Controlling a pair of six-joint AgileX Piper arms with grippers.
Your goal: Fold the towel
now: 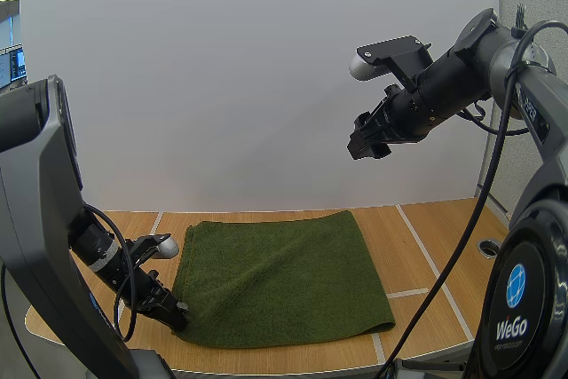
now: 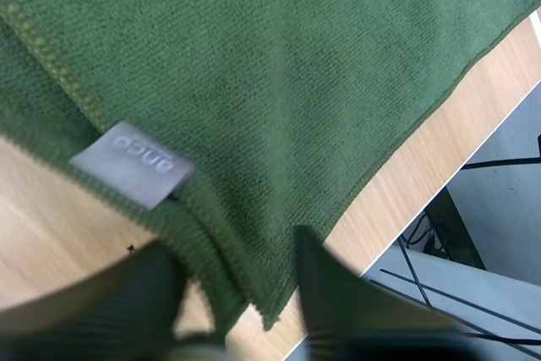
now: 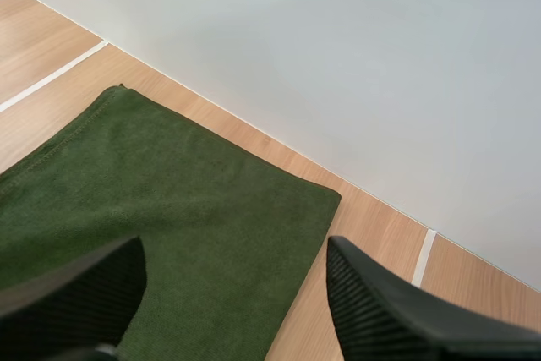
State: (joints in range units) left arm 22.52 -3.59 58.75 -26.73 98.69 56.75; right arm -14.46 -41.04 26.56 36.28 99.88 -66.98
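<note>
Folding step: judged to be letting go of the corner after a fold. The left pincer [image 1: 171, 311] sits at the near-left corner of the towel [image 1: 280, 277], in the lower left of the high frame.
Left pincer: fingers spread, with the towel's corner and hem lying between them, just released.
Right pincer [image 1: 366, 146]: spread and holding nothing, raised in the upper right of the high frame, well above the towel.
Towel place: spread flat on the table [image 1: 430, 246], lower centre of the high frame, already folded over in two layers.
Towel make: dark green cloth with a short soft pile, roughly rectangular, with a stitched hem. A small grey label [image 2: 133, 162] is sewn by the corner near the left pincer.
Table make: pale wood grain crossed by thin white lines, smooth-looking.
Risk one: the fingers may close on only the tip of the hem, and soft cloth could slip out on the lift.
Risk two: the fingertips are close to the wood, so pressing lower may scrape the table or bunch the cloth.
Risk three: lifting one corner alone could drag the towel askew on the smooth top and leave a crooked fold.
</note>
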